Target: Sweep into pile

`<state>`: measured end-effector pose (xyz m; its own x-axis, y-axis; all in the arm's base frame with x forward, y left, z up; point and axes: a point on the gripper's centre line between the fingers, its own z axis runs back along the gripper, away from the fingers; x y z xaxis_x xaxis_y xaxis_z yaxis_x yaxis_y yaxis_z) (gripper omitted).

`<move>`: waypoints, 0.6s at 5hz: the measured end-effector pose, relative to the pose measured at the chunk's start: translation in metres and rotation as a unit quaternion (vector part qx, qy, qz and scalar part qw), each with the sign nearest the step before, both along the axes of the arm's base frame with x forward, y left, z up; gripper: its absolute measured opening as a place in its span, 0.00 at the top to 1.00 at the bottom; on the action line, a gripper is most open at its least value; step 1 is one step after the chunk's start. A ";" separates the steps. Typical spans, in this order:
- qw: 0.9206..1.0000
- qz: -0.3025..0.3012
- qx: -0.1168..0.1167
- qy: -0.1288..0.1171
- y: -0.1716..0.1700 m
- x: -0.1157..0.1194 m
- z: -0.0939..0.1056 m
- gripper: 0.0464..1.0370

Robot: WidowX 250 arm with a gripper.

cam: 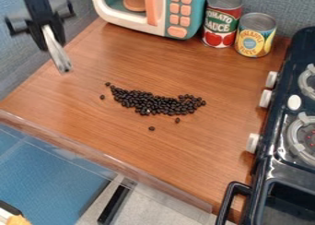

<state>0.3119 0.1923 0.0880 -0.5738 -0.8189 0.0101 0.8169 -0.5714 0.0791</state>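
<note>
Beans point(158, 104), dark, lie in a curved band on the table point(166, 159). Fingers point(40, 42) at upper left are nearly closed and hold nothing. Printed labels wrap the red can point(222, 19) and adjacent yellow can point(254, 36).

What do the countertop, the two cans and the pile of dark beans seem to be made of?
Countertop: wood or wood-look laminate, satin, by its brown grain.
Red-labelled can and yellow-labelled can: probably metal, by their grey rimmed tops.
Dark beans: glossy, with small highlights; likely real dried beans, though plastic stays possible.
</note>
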 end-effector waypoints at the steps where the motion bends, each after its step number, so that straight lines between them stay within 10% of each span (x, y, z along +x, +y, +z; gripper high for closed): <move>1: 0.999 -0.035 0.005 -0.001 0.004 0.000 0.013 0.70; 3: 0.969 -0.219 0.111 0.006 -0.011 -0.005 -0.005 0.70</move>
